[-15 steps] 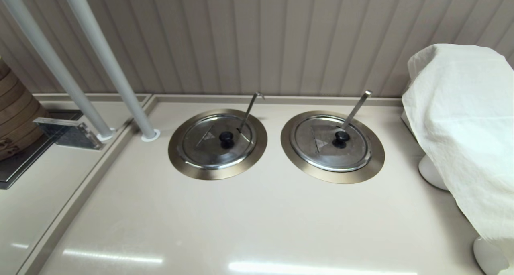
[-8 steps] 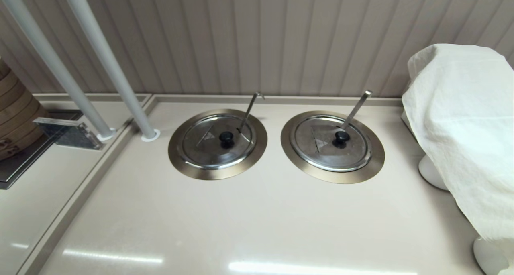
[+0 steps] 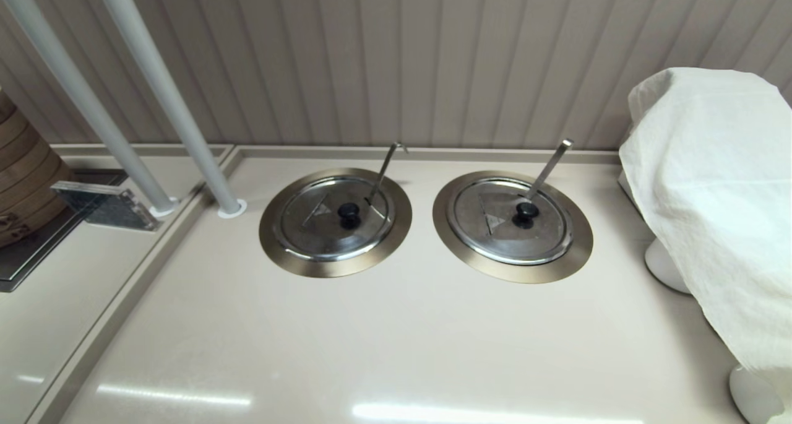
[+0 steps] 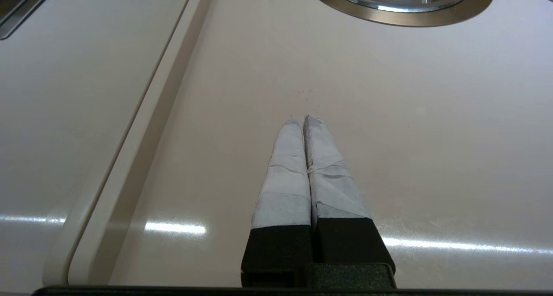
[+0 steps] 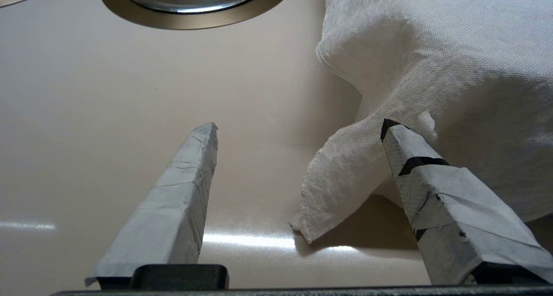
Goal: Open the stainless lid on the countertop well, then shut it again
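Resting shut in the well [image 3: 272, 241] on the left of the desk [image 3: 383, 350], with the hook-tipped rod [image 3: 385, 169] poking out at its notch, the steel lid [image 3: 334, 216] is judged stiff, light and slick, so it is best taken by the black knob [image 3: 348, 211] (the flat-handled twin lid [image 3: 508, 220] is to be left alone). Neither arm is caught by the head view; only the wrist views show the left hand [image 4: 301, 119] pressed closed above bare desk short of the well, and the right hand [image 5: 298, 127] spread wide beside the white cloth [image 5: 432, 62].
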You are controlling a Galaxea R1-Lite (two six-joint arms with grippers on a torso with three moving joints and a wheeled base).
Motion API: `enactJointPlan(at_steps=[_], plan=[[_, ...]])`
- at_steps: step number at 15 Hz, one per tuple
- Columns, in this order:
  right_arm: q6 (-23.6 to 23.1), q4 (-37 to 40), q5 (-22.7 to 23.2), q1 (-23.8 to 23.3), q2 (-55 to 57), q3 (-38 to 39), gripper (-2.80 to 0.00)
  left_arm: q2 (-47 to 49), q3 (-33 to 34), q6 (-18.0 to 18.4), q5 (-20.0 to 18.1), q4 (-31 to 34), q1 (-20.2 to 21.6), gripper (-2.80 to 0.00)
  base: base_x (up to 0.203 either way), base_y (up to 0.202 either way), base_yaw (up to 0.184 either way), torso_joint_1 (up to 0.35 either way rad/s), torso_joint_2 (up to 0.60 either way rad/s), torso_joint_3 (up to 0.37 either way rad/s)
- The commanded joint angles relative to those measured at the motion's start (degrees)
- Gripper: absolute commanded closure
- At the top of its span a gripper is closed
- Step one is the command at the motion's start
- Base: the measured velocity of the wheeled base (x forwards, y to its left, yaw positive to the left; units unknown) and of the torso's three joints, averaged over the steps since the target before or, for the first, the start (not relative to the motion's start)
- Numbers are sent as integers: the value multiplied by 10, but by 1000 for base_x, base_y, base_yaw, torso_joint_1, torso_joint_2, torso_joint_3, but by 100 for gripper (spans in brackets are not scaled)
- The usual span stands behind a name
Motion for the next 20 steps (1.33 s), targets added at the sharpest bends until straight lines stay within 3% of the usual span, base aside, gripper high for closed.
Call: enactJointPlan(at_steps=[1,20], plan=[[0,-1,0,0,1,0,-280,1,1,0,0,0,0,0,0,0,0,0,0,0],[-4,-10,3,0,1,2,-280,1,1,0,0,0,0,0,0,0,0,0,0,0]])
